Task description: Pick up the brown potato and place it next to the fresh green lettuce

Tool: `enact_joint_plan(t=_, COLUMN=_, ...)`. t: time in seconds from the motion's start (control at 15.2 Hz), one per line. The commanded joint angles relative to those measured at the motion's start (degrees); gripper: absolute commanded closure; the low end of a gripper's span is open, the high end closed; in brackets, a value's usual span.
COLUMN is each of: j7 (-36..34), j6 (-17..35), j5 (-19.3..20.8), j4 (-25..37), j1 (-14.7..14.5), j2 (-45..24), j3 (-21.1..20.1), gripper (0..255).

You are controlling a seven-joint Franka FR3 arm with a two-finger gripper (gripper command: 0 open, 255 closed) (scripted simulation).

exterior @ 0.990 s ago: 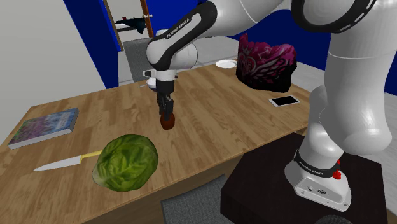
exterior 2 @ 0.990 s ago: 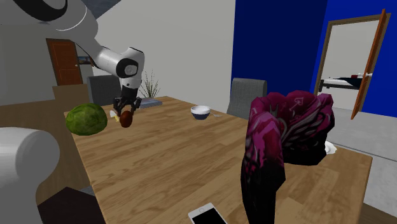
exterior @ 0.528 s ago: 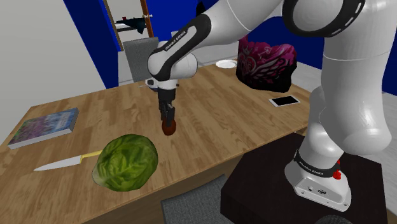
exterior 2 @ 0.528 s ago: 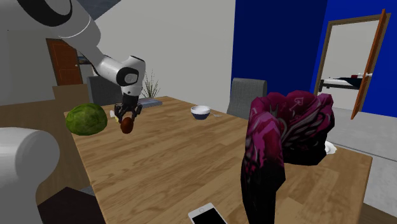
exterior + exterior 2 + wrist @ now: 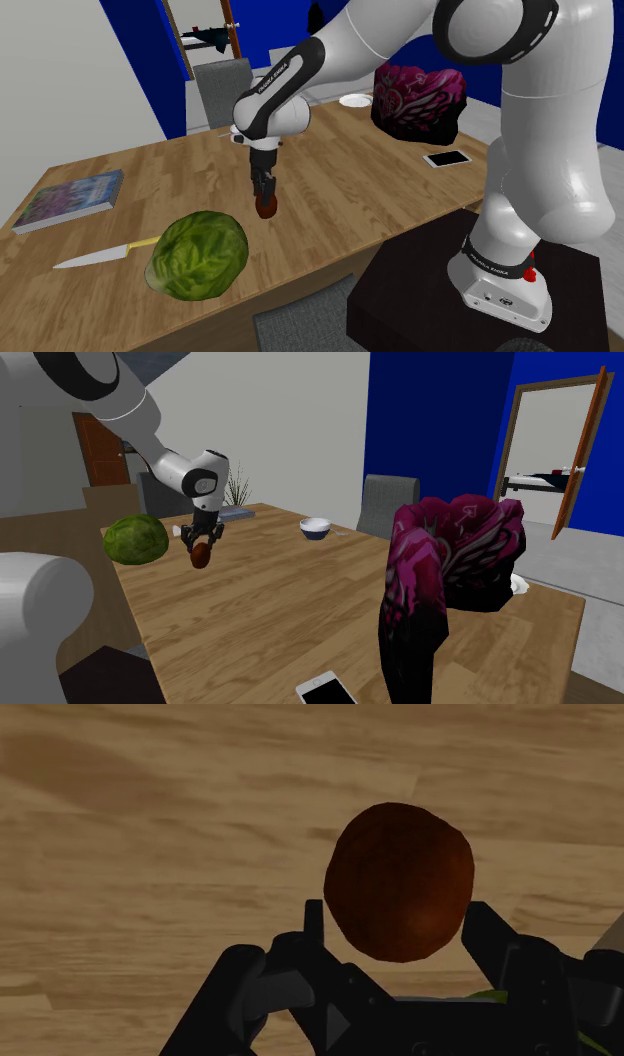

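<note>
Well, the hand (image 5: 265, 199) is clamped on the brown potato (image 5: 266, 210), and in the shoulder view it has dropped a touch lower than half a second ago. The forearm above it has also swung a little more upright. From the wrist view both black fingers (image 5: 313, 930) press the potato's (image 5: 399, 882) sides, with the wooden surface (image 5: 150, 824) behind it. Whether its underside meets the wood, I cannot tell.

Over to the second exterior view: the hand (image 5: 203, 543) and potato (image 5: 201, 556) sit lower than a second ago and have slid a shade toward 3 o'clock. The lettuce (image 5: 136, 539) is near, at about 9 o'clock from the potato, and has not moved. In the shoulder view the lettuce (image 5: 199, 255) lies at 7 o'clock from the potato, apart from it.

Nothing else on the surface (image 5: 330, 190) has shifted. The knife (image 5: 100, 256) lies at 9 o'clock of the lettuce, its handle end just beside it. The book (image 5: 70, 200) is out at 10 o'clock. The phone (image 5: 447, 158) and the red-and-black bag (image 5: 418, 100) are well apart from the potato, toward 2 o'clock. The bowl (image 5: 315, 528) stays put in the second exterior view.
</note>
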State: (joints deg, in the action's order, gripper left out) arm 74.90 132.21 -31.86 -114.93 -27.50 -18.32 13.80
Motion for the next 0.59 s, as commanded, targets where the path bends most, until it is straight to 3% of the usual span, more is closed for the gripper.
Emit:
enact_joint_plan(t=0.0, j7=0.16, j6=0.16, j5=-0.07, j4=-0.20, j1=0.11, j2=-0.76, j3=0.00, gripper=255)
enact_joint_plan(t=0.26, j7=0.16, j6=0.16, j5=-0.07, j4=-0.20, j1=0.10, j2=-0.76, j3=0.01, gripper=255)
enact_joint_plan(t=0.33, j7=0.40, j6=0.28, j5=-0.14, j4=-0.47, j1=0.19, j2=-0.68, j3=0.04, gripper=0)
enact_joint_plan(t=0.53, j7=0.49, j6=0.32, j5=-0.15, j4=-0.67, j1=0.22, j2=-0.53, j3=0.06, gripper=0)
